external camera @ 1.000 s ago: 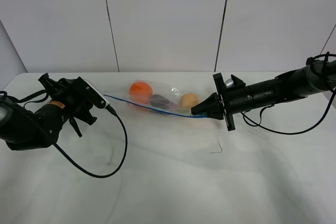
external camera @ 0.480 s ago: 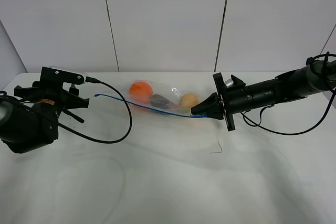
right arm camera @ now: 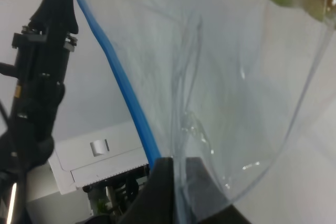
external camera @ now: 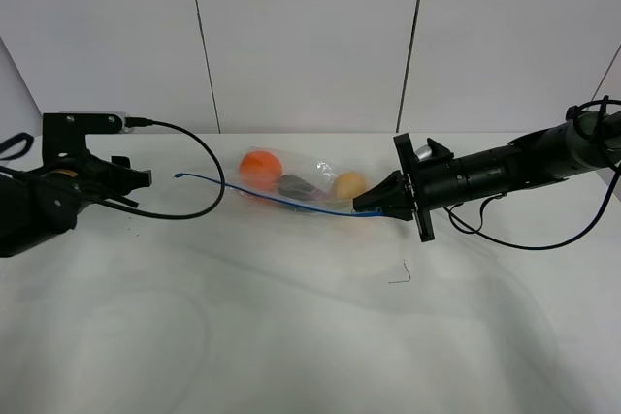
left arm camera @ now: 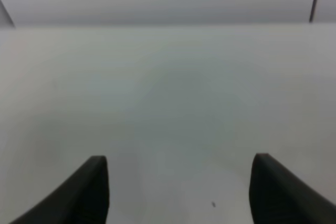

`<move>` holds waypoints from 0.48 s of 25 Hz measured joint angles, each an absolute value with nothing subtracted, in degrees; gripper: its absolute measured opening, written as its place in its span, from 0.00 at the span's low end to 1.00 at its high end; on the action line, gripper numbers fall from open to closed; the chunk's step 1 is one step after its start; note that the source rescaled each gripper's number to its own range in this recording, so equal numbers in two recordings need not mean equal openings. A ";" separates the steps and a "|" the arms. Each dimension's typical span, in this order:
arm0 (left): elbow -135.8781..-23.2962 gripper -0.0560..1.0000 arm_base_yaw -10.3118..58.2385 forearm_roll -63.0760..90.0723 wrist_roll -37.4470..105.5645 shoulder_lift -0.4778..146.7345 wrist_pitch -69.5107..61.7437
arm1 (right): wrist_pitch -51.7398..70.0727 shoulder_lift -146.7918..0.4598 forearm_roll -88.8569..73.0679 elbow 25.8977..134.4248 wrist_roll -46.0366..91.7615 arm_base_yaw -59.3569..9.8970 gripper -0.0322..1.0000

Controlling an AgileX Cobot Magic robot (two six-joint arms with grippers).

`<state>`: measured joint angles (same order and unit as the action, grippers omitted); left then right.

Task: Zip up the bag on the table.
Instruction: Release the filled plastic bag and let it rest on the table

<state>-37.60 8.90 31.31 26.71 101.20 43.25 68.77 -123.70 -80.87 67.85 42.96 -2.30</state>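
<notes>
The clear bag (external camera: 301,185) lies on the white table (external camera: 310,317) at the back middle, with an orange, a purple and a yellow piece of produce inside. Its blue zip strip (external camera: 262,196) runs from a free left end to my right gripper (external camera: 367,207), which is shut on the strip's right end. The right wrist view shows the strip (right arm camera: 123,87) and the clear plastic (right arm camera: 220,77) running into the shut fingers (right arm camera: 164,192). My left gripper (external camera: 131,179) is open and empty, left of the strip's free end and apart from it. Its fingers (left arm camera: 92,187) frame bare table.
A black cable (external camera: 199,176) loops from the left arm across the table towards the bag's left end. A small dark mark (external camera: 401,276) lies in front of the right gripper. White wall panels stand behind the table.
My left arm has swung back to the left, off the zip strip's left end, and its cable loop has lifted. The right gripper and the bag have stayed still.
</notes>
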 joint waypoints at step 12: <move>-60.70 0.83 -0.48 23.64 24.32 98.64 -24.83 | 68.84 -123.70 -81.24 67.85 42.94 -2.30 0.03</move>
<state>-60.70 -0.48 23.64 24.32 98.64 -24.83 68.84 -123.70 -81.24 67.85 42.94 -2.30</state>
